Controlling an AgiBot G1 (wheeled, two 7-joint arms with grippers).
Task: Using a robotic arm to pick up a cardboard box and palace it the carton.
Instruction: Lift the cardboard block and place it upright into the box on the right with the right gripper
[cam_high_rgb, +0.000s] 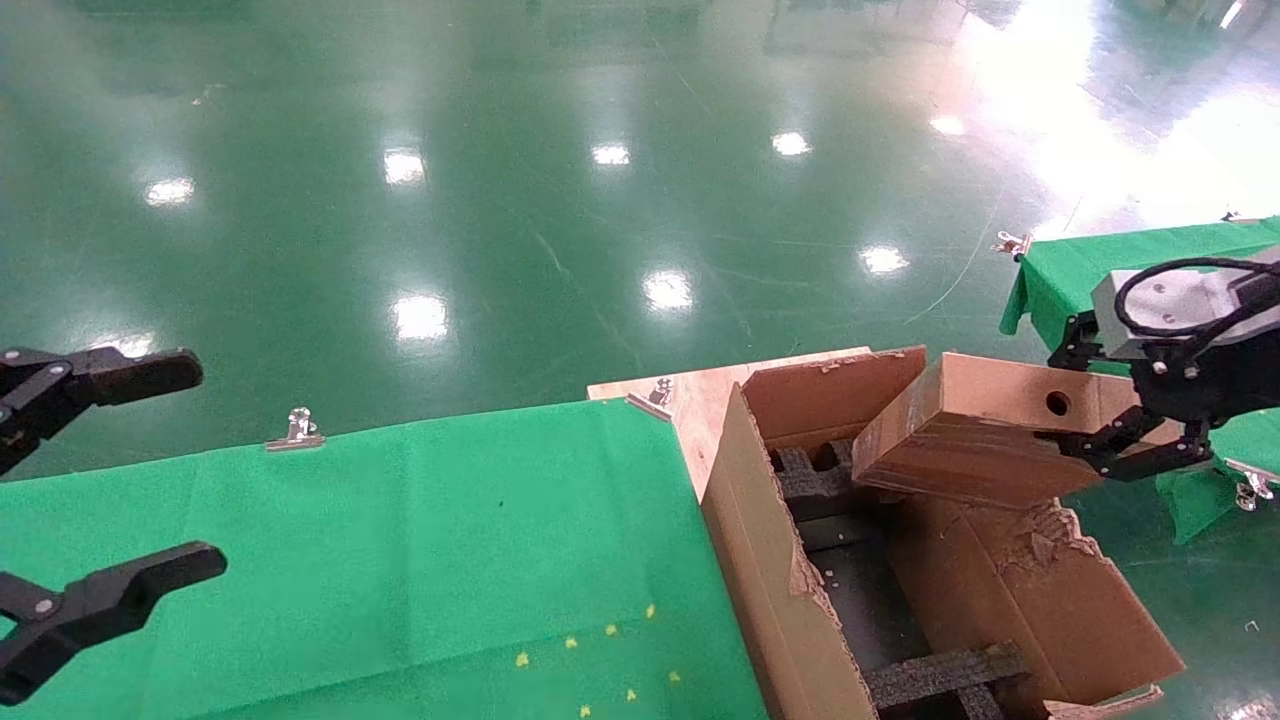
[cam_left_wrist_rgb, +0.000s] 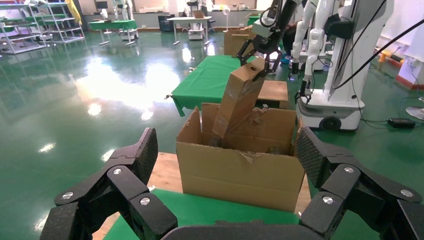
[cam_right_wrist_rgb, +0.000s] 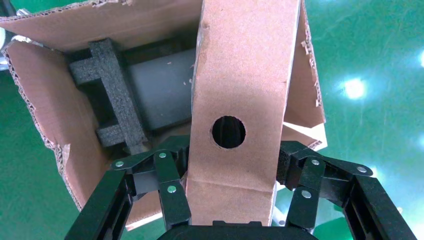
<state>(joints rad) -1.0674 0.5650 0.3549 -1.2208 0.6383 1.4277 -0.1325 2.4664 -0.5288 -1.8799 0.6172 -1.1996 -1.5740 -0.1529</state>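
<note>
right gripper clamps box over carton | left gripper open, idle, 9 o'clock | risk: tilted box snags torn flap

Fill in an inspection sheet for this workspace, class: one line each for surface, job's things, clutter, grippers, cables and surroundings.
Surface: green cloth over a table, held by metal clips.
Job's things: small cardboard box tilted, lower end inside the open carton; black foam lies inside it.
Clutter: small yellow specks on the cloth.
Grippers: right gripper shut on the small box; left gripper open over the cloth, holding nothing.
Cables: black cable looped at the right wrist.
Surroundings: glossy green floor; second green-covered table; another white robot beyond.
</note>
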